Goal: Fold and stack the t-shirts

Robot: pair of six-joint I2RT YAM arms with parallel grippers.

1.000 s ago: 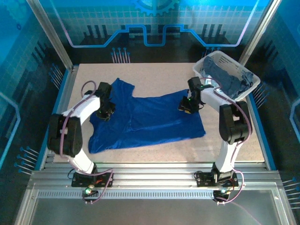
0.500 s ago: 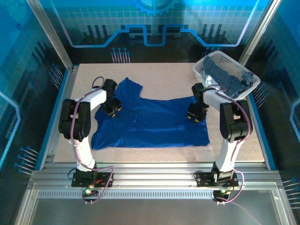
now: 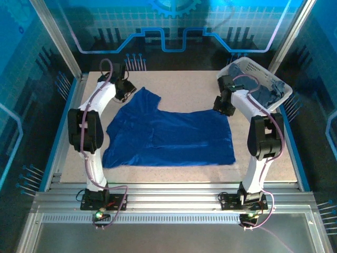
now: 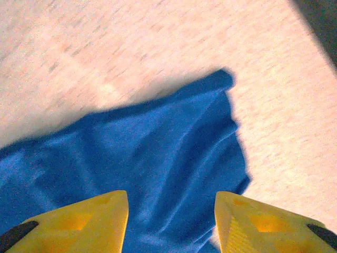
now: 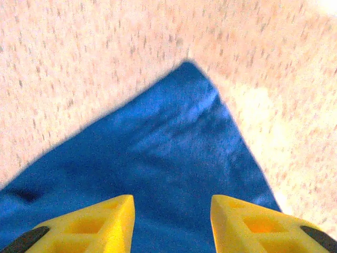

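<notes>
Left end effector (image 3: 125, 89) and right end effector (image 3: 221, 104) are backing off the royal blue t-shirt (image 3: 168, 138) since a second ago.
Wrist views are showing jaws apart, empty, over its far corners; top view is showing it lying spread and creased mid-table (image 3: 253, 161).

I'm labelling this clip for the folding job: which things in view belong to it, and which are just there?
Job: royal blue t-shirt, spread out; grey-blue shirts, heaped.
Just there: white lattice basket holding the grey-blue ones; speckled table.
</notes>
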